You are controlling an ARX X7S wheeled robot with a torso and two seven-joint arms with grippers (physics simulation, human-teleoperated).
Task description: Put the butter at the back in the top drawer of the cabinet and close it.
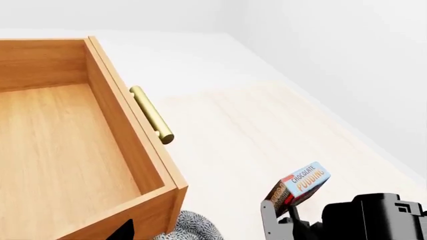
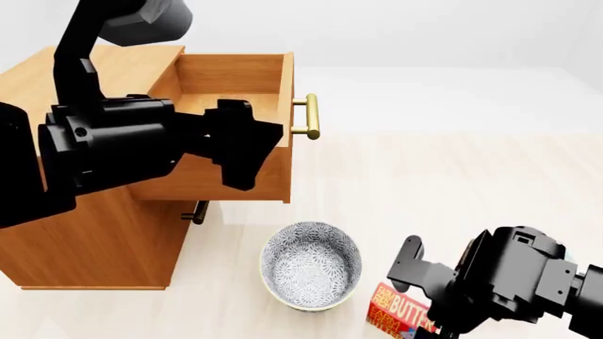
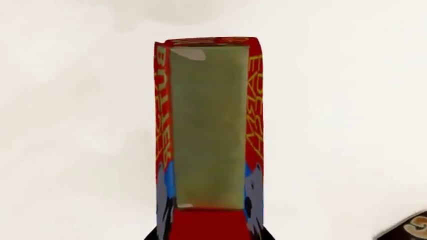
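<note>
The left gripper (image 2: 247,145) hangs in front of the pulled-out top drawer (image 2: 236,85) of the cabinet (image 2: 90,240), and whether its jaws stand open or closed cannot be told. To the right, on the pale floor, sits a patterned bowl (image 2: 311,266). Right of the bowl, the right gripper (image 2: 419,300) is low over the butter (image 3: 208,125); the right wrist view shows the carton between its fingers (image 3: 252,197), which press its two long sides.

Bright, even, diffuse render light — no glare. Soft faint shadow under the bowl (image 2: 311,266) toward 6 o'clock. Sharp throughout, no edge distortion — slightly washed pale floor (image 2: 452,198).
</note>
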